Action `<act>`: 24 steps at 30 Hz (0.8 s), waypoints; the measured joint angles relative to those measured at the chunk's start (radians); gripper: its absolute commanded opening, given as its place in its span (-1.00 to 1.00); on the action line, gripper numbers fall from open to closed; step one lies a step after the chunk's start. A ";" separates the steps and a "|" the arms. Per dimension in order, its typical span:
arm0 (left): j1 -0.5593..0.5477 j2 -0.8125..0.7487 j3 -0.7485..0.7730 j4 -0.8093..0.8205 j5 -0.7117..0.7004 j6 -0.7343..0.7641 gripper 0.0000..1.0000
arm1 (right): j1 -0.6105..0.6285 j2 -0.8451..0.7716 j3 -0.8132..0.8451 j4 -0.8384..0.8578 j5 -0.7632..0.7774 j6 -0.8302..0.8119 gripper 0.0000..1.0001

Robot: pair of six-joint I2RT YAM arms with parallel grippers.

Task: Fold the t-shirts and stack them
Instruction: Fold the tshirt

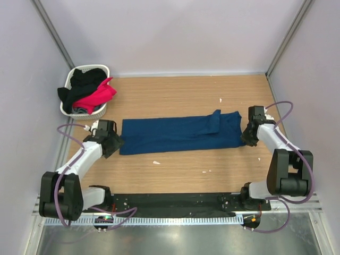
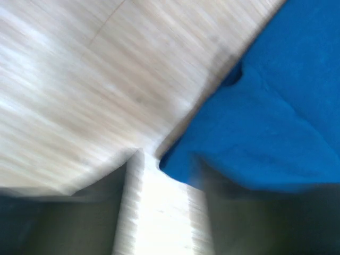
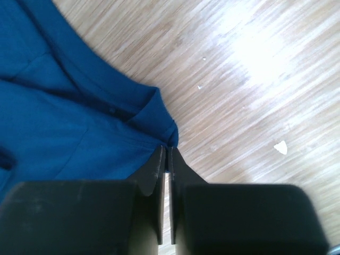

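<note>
A navy t-shirt lies folded into a long strip across the middle of the table. My left gripper sits at its left end. In the blurred left wrist view its fingers stand apart with bare wood between them, and a corner of the navy t-shirt lies loose at the gap's far end. My right gripper is at the strip's right end. In the right wrist view it is open just a crack at a corner of the shirt. A pink t-shirt and a black t-shirt lie heaped in the basket.
The white woven basket stands at the back left corner against the wall. Small white scraps lie on the wooden table, one of them near the right gripper. Walls close in the table on three sides.
</note>
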 measured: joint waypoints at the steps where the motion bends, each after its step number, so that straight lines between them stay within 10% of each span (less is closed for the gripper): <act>1: 0.000 -0.012 -0.002 -0.016 0.003 0.001 0.66 | -0.001 -0.009 0.000 -0.005 0.003 0.003 -0.11; 3: 0.002 -0.030 0.008 -0.049 0.009 -0.002 0.85 | -0.004 -0.043 0.001 -0.019 0.014 0.007 0.31; 9: 0.002 -0.075 0.226 -0.166 0.019 0.071 0.93 | -0.008 -0.117 0.145 -0.126 0.021 -0.036 0.69; 24: -0.009 -0.119 0.260 -0.079 0.209 0.113 0.95 | 0.151 -0.048 0.153 0.003 -0.072 -0.032 0.59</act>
